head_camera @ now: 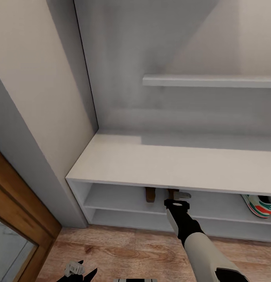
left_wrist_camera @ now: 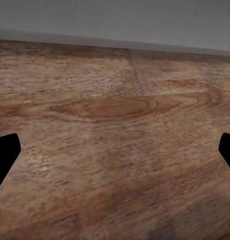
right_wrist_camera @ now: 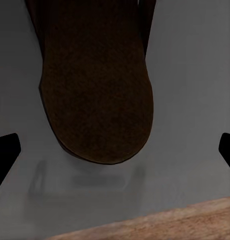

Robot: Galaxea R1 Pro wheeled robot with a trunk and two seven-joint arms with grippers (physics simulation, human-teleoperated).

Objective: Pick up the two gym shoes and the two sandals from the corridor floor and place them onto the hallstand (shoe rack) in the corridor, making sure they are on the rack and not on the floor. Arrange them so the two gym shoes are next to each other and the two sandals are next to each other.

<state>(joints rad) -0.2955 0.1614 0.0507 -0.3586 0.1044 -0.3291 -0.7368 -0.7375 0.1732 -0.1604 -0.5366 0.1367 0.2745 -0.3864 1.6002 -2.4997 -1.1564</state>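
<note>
Sandal (right_wrist_camera: 95, 85) on hallstand (head_camera: 182, 166) tier (right gripper (right_wrist_camera: 115, 150) spread).

Right arm (head_camera: 198, 239) was stretched forward and up, right gripper (head_camera: 177, 203) at its far end, fingers spread wide (tips at frame edges in wrist view). Left gripper (head_camera: 78, 270) sat low near-left, fingers apart.

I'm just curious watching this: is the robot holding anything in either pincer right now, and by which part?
Nothing is held. The right pincer is open, with a brown sandal lying on the rack tier ahead of it. The left pincer is open over bare floor.
</note>
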